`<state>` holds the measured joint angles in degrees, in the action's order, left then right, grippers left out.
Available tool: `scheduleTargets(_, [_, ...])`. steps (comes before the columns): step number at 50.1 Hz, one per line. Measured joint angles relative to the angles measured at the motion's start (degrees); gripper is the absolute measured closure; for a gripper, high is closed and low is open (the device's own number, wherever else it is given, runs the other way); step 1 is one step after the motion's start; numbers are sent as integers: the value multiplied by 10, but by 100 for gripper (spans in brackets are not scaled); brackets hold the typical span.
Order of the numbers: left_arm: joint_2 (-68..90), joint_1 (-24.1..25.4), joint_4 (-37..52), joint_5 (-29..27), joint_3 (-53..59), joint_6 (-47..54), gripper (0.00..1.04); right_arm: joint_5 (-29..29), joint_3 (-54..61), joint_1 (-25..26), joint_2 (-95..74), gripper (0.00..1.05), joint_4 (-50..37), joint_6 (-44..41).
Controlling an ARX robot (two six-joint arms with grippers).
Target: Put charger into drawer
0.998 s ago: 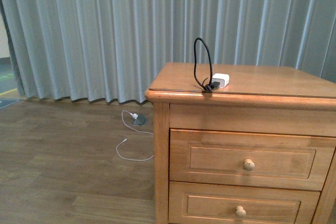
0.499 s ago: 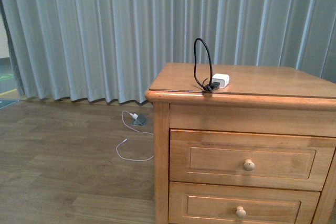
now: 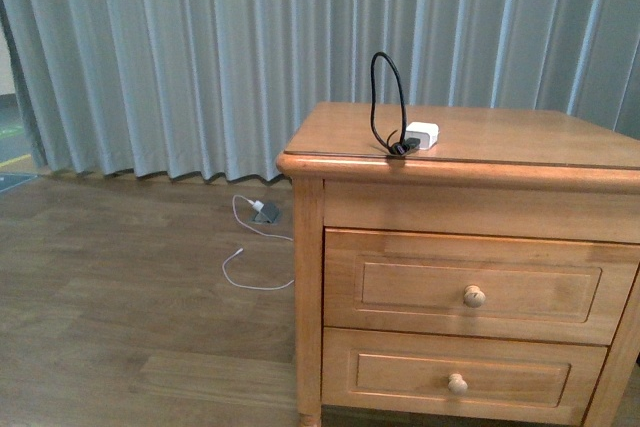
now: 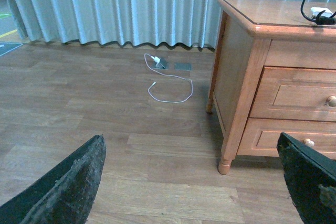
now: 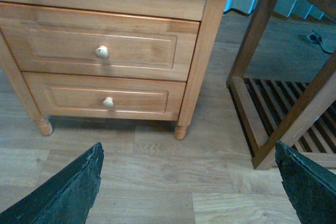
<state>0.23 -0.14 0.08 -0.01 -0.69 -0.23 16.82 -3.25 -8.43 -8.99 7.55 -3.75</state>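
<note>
The charger [image 3: 421, 134], a small white cube with a black cable looping up, sits on top of the wooden nightstand [image 3: 470, 142] near its front edge; it also shows in the left wrist view [image 4: 321, 12]. The upper drawer [image 3: 470, 287] is closed, with one round pale knob [image 3: 474, 296]; it also shows in the right wrist view [image 5: 105, 43]. My left gripper [image 4: 194, 182] is open and empty above the floor, left of the nightstand. My right gripper [image 5: 189, 182] is open and empty above the floor in front of the nightstand. Neither arm shows in the front view.
A lower drawer [image 3: 460, 379] with a similar knob is closed. A thin white cable with a small adapter [image 3: 258, 209] lies on the wood floor by the grey curtain [image 3: 200, 47]. A brown slatted rack [image 5: 289, 77] stands beside the nightstand in the right wrist view.
The front view has shifted: the nightstand now sits higher and slightly nearer in the picture, showing more of the lower drawer. The charger has not moved on the top.
</note>
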Motion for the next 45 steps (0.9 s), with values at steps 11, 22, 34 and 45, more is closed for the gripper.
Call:
scheduleTargets(11, [0,0,0,0,0,0,6,-30,-43,-8,-161,8,-114,15])
scheduleTargets(22, [0,0,0,0,0,0,6,-49,-109,-25,-418,8,-302,3])
scheduleTargets(34, [0,0,0,0,0,0,6,-34,-243,-60,-719,8,-432,6])
scheduleTargets(45, [0,0,0,0,0,0,6,-12,-369,-104,-915,8,-466,15])
